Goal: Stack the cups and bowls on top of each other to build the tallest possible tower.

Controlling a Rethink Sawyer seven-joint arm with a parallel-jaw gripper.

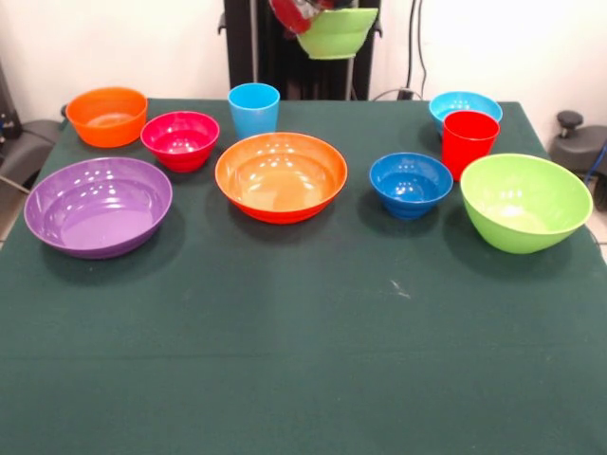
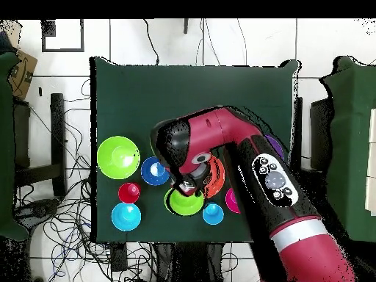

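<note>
My gripper [image 1: 305, 13] is shut on the rim of the small lime green bowl [image 1: 338, 34] and holds it high above the table's far edge; in the overhead view the gripper [image 2: 189, 185] is over that bowl [image 2: 183, 203]. On the table stand, all apart, the large purple bowl [image 1: 98, 204], small orange bowl [image 1: 107, 116], magenta-red bowl [image 1: 180, 138], light blue cup [image 1: 254, 109], large orange bowl [image 1: 281, 175], dark blue bowl [image 1: 411, 183], light blue bowl [image 1: 453, 102], red cup [image 1: 469, 140] and large lime green bowl [image 1: 524, 201]. No tower shows; nothing is nested.
The dark green table [image 1: 303, 360] has its whole near half bare. The robot's pedestal [image 1: 256, 47] stands behind the far edge. In the overhead view the arm [image 2: 257, 161] hides most of the large orange, purple and magenta-red bowls.
</note>
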